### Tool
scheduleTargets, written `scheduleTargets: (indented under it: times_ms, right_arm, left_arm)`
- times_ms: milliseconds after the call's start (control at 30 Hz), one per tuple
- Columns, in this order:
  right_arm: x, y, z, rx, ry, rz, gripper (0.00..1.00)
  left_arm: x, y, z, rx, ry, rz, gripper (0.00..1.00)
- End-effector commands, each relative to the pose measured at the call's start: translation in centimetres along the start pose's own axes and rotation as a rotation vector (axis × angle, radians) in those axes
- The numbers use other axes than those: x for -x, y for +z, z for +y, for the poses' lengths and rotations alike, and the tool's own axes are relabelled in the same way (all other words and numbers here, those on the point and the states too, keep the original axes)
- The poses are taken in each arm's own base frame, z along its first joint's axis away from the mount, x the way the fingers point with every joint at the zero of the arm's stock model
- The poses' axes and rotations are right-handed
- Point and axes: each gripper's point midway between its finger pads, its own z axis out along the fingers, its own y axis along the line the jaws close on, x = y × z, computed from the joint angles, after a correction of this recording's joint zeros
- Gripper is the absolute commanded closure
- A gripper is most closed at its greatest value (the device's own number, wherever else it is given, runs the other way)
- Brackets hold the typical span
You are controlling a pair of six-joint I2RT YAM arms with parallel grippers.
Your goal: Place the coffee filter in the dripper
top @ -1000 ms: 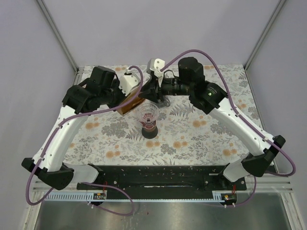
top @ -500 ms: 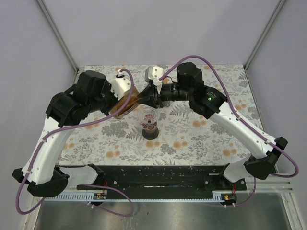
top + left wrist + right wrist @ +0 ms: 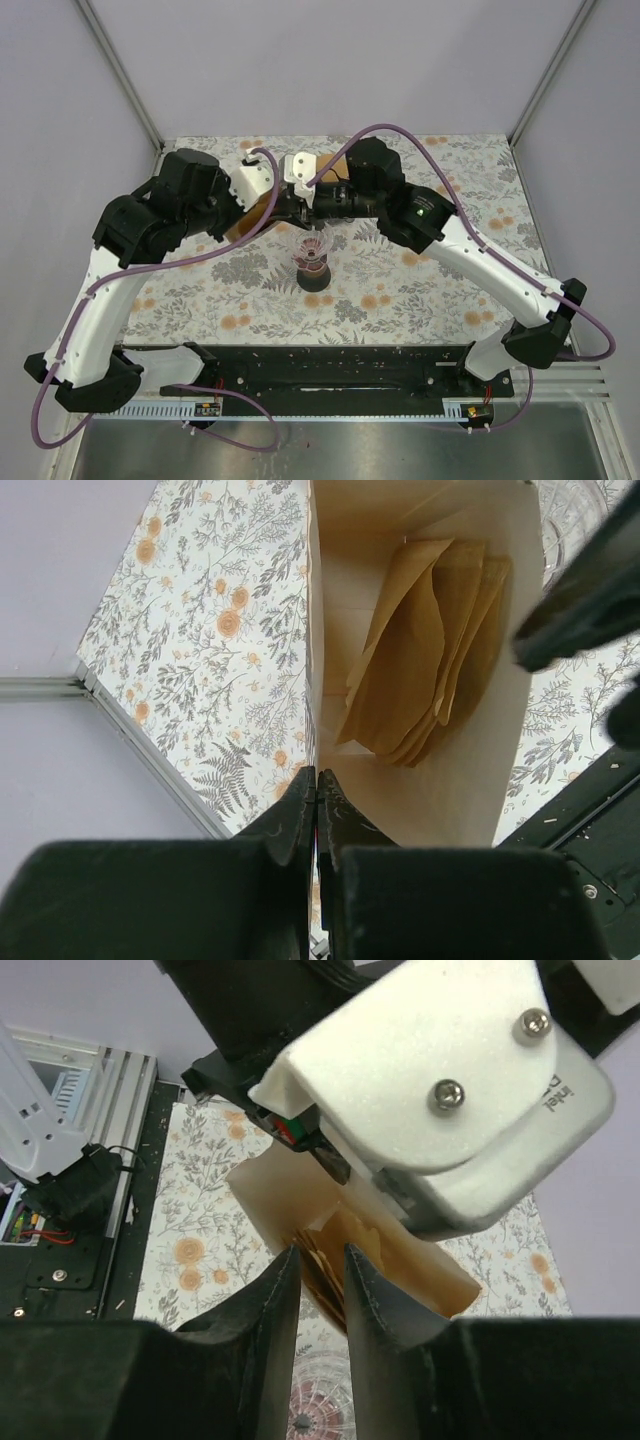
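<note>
My left gripper (image 3: 317,780) is shut on the side wall of an open tan filter box (image 3: 470,770) and holds it tilted above the table. Brown coffee filters (image 3: 420,650) are stacked inside. In the top view the box (image 3: 262,208) hangs up and left of the clear glass dripper (image 3: 312,248) on its dark base. My right gripper (image 3: 320,1255) is at the box mouth (image 3: 280,1195), its jaws a narrow gap apart with filter edges (image 3: 345,1245) showing between them. The dripper (image 3: 320,1405) lies below it. The right gripper (image 3: 291,207) meets the box in the top view.
The floral tablecloth (image 3: 420,280) covers the table. The left wrist camera housing (image 3: 450,1080) fills the upper right wrist view, close above my right fingers. A metal frame rail (image 3: 150,750) runs along the table's left edge. Purple cables loop over both arms.
The left arm has drawn the box slightly to the left. The right gripper has followed leftward and now has its fingertips in the box mouth.
</note>
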Motion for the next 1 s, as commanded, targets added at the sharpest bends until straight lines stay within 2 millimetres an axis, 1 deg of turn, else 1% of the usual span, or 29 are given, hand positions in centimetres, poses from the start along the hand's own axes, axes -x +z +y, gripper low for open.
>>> scheduleTargets:
  times_ms: [0, 100, 233, 367, 433, 467, 567, 600, 700, 800, 967]
  right_arm:
    - [1.1, 0.6, -1.8, -0.066, -0.077, -0.012, 0.69]
    - [0.7, 1.1, -2.5, -0.089, -0.079, 0.011, 0.69]
    - [-1.4, 1.5, -4.1, -0.168, -0.086, 0.079, 0.69]
    - [-3.1, 2.0, -4.7, -0.196, -0.082, 0.129, 0.67]
    - [-4.0, 1.9, -5.1, -0.214, -0.086, 0.156, 0.64]
    - [-4.5, 2.0, -5.1, -0.218, -0.086, 0.17, 0.62]
    - [-4.8, 2.1, -5.0, -0.214, -0.082, 0.179, 0.59]
    - [-4.9, 2.3, -4.9, -0.205, -0.079, 0.183, 0.58]
    - [-5.4, 2.9, -3.9, -0.135, -0.07, 0.19, 0.53]
    - [-6.3, 3.5, -2.7, -0.064, -0.057, 0.206, 0.53]
    - [-7.5, 3.7, -2.9, -0.079, -0.055, 0.237, 0.52]
  left_arm:
    - [1.7, -2.1, 0.2, 0.009, -0.012, -0.101, 1.0]
    - [2.2, -2.4, -0.1, -0.006, -0.032, -0.125, 1.0]
    - [2.3, -2.6, -0.2, -0.009, -0.046, -0.141, 1.0]
    - [2.7, -3.0, -0.2, -0.012, -0.054, -0.16, 1.0]
    - [2.9, -3.3, -0.1, -0.006, -0.059, -0.175, 1.0]
    - [3.0, -3.4, 0.0, -0.003, -0.062, -0.182, 1.0]
    - [3.2, -3.6, 0.1, 0.002, -0.064, -0.188, 1.0]
    - [3.4, -3.5, -0.4, -0.024, -0.057, -0.199, 1.0]
    - [3.7, -3.4, -0.6, -0.039, -0.053, -0.208, 1.0]
    - [4.0, -3.5, -0.3, -0.029, -0.052, -0.22, 1.0]
    - [4.9, -4.1, 0.2, -0.006, -0.068, -0.258, 1.0]
